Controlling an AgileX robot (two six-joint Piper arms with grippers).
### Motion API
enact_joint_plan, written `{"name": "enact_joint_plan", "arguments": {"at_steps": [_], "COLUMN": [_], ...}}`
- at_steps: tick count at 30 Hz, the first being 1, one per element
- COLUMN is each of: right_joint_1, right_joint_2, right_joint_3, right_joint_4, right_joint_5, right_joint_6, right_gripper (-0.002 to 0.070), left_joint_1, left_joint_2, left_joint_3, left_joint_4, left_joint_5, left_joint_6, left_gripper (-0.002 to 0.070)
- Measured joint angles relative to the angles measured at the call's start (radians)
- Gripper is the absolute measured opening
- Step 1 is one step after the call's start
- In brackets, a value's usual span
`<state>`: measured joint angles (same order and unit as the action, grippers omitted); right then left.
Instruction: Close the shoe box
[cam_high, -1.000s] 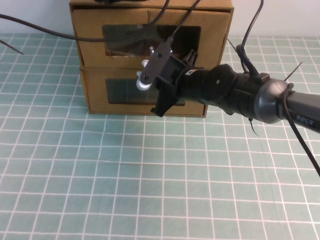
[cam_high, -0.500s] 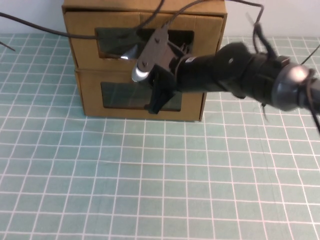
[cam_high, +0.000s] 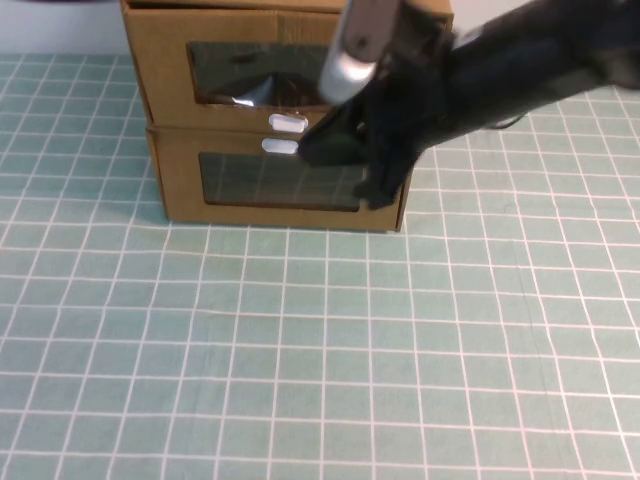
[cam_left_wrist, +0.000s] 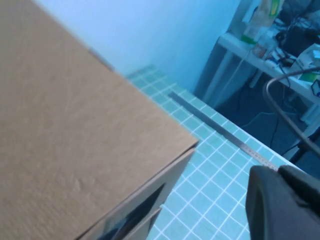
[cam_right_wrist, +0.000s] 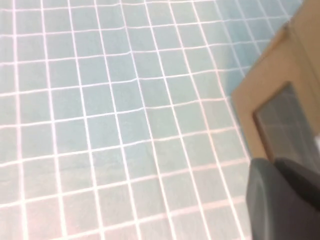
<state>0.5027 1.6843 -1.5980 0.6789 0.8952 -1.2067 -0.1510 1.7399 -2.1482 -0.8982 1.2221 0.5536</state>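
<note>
nearest to me on my screen is the desk (cam_high: 300, 380), covered by a green mat with a white grid, bare in front of the boxes. beyond it, at the far edge, two brown cardboard drawer boxes stand stacked. the shoe box (cam_high: 170, 70) is the upper one, resting directly on the lower box (cam_high: 180, 185). its front window (cam_high: 250, 85) is creased clear film, and a small white pull tab (cam_high: 288, 124) sits just under that window. the lower box carries its own white tab (cam_high: 279, 147) just below that one, above a smooth window. the shoe box front looks about flush with the lower box front.

my right arm reaches in from the right of the shoe box, dark and blurred, and the right gripper (cam_high: 345, 110) hangs in front of the shoe box's right half, covering that end of both windows. i cannot tell how wide it is open.

the left gripper (cam_left_wrist: 280, 205) is up beside the top of the shoe box; only its dark body shows, and i cannot tell its opening either.
</note>
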Motion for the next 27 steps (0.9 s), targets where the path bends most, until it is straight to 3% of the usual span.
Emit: {"name": "enact_joint_plan", "arguments": {"at_steps": [7, 12, 19, 27], "right_joint_1": [-0.084, -0.162, -0.188, -0.192], "right_joint_2": [-0.283, -0.500, -0.801, -1.195], "right_joint_3": [0.000, 0.002, 0.217, 0.708], "right_joint_4": [-0.096, -0.110, -0.122, -0.166], "right_joint_5": [-0.092, -0.161, -0.245, -0.406], "right_joint_6": [0.478, 0.680, 0.738, 0.743], "right_gripper": [-0.0014, -0.0014, -0.0014, -0.0014], "left_joint_1": [0.002, 0.002, 0.002, 0.002], "left_joint_2": [-0.255, -0.430, -0.665, -1.029], "left_joint_3": [-0.005, 0.070, 0.356, 0.889], "left_joint_4": [0.105, 0.116, 0.145, 0.161], "left_joint_5": [0.039, 0.047, 0.045, -0.036], "left_joint_6": [-0.054, -0.095, -0.109, -0.109], "left_gripper": [-0.0003, -0.0003, -0.0003, -0.0003]}}
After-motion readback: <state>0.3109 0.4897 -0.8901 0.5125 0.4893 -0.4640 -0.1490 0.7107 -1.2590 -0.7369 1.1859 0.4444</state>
